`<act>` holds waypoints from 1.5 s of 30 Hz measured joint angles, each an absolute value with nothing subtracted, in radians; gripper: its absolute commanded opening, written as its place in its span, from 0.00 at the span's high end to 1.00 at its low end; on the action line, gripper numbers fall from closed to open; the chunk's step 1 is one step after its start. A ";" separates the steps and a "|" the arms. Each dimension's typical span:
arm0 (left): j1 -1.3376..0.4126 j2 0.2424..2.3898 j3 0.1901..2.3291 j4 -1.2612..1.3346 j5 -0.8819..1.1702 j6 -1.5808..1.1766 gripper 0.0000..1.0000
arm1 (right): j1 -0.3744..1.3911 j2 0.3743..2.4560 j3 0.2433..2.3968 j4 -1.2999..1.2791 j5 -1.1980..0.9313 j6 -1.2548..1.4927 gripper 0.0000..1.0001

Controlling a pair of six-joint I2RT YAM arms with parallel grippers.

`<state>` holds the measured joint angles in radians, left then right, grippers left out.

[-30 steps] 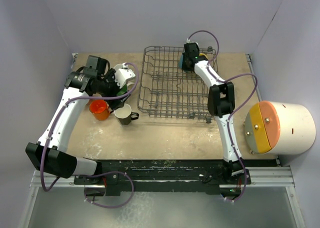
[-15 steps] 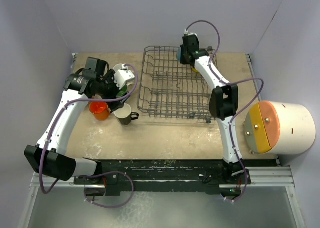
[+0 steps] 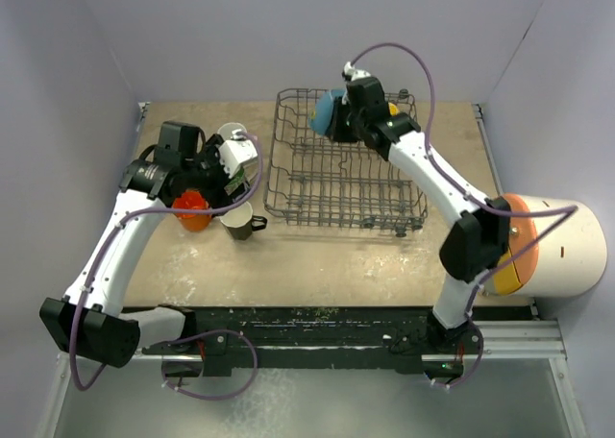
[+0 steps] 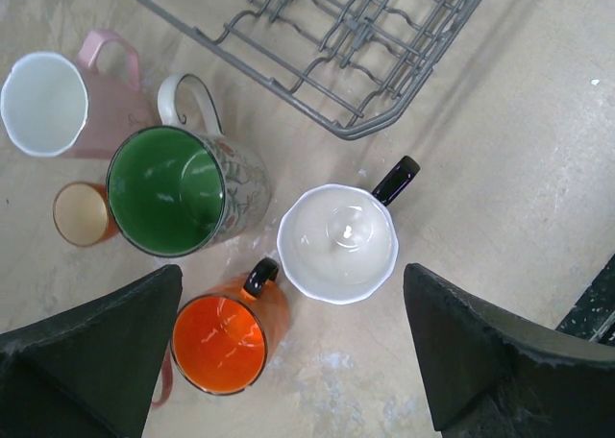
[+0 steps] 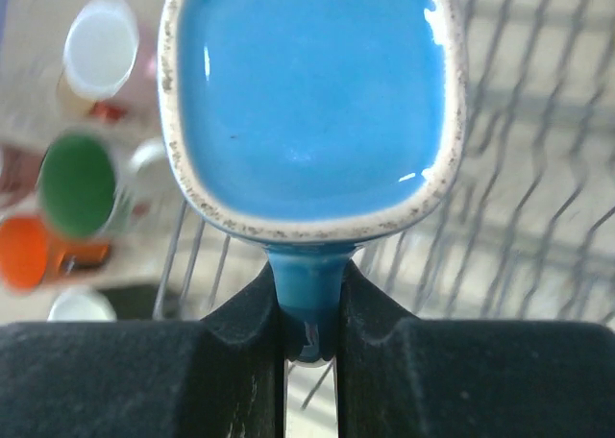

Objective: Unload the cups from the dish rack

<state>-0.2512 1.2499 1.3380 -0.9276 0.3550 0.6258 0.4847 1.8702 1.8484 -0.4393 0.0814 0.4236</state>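
Right wrist: right claw clamped on handle of blue cup, bowl directly ahead

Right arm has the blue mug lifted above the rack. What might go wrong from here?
1. The right pincer grips the blue mug only by its thin handle; it may swing or slip above the dish rack.
2. The drop zone is crowded: the green-lined mug, orange mug and black-handled mug stand close, so one may get knocked.
3. The left pincer hovers open there; arms may clash.
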 measured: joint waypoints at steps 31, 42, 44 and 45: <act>-0.251 0.940 1.235 -0.899 0.673 0.901 0.09 | 0.779 1.337 0.826 0.517 -0.448 1.428 1.00; -0.251 0.954 1.304 -0.899 0.746 0.870 0.25 | 0.904 1.352 0.825 0.772 -0.445 1.560 1.00; -0.251 0.951 1.324 -0.899 0.767 0.857 0.30 | 0.920 1.367 0.825 0.797 -0.444 1.575 1.00; -0.251 0.948 1.330 -0.899 0.775 0.852 0.32 | 0.927 1.374 0.825 0.809 -0.444 1.582 1.00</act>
<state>-0.2512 0.9478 1.3300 -0.8986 0.7753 0.8524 0.9268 1.3735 0.8253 0.8085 -0.4442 1.5822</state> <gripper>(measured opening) 0.735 0.194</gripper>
